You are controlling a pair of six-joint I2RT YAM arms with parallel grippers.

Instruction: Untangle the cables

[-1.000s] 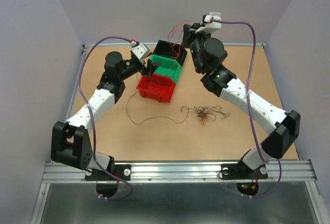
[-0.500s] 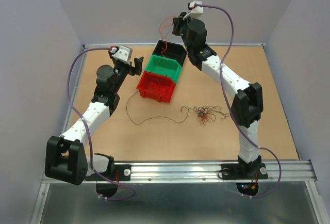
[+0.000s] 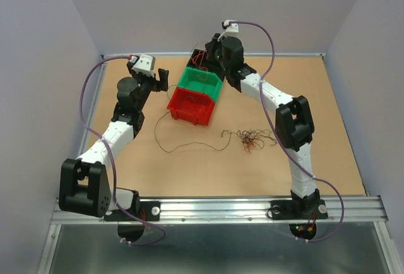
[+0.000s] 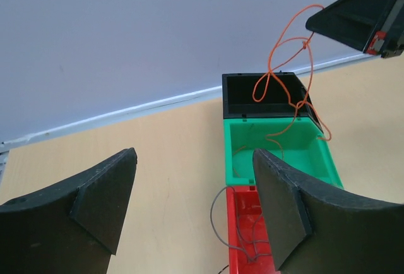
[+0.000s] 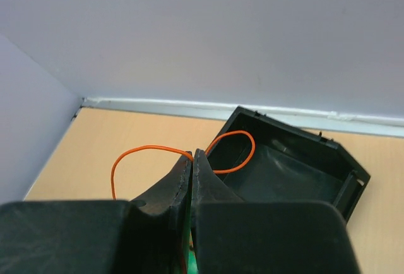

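The cables (image 3: 251, 139) lie as a small curly tangle of dark, red and orange wires on the table, right of centre. My right gripper (image 3: 211, 50) is shut on an orange wire (image 5: 151, 149) above the black bin (image 3: 208, 59). In the left wrist view the orange wire (image 4: 284, 78) hangs from the right gripper (image 4: 360, 12) down into the green bin (image 4: 278, 151). My left gripper (image 3: 161, 78) is open and empty, left of the bins, and its fingers (image 4: 101, 198) frame mostly bare table.
Black, green (image 3: 201, 81) and red (image 3: 189, 105) bins stand in a row at the back centre. A long thin dark wire (image 3: 183, 146) trails over the table from the red bin; a grey wire (image 4: 218, 217) hangs over the red bin's rim.
My right gripper has swung left and come down over the black and green bins with the orange wire. My left gripper has drawn back leftward from the bins.
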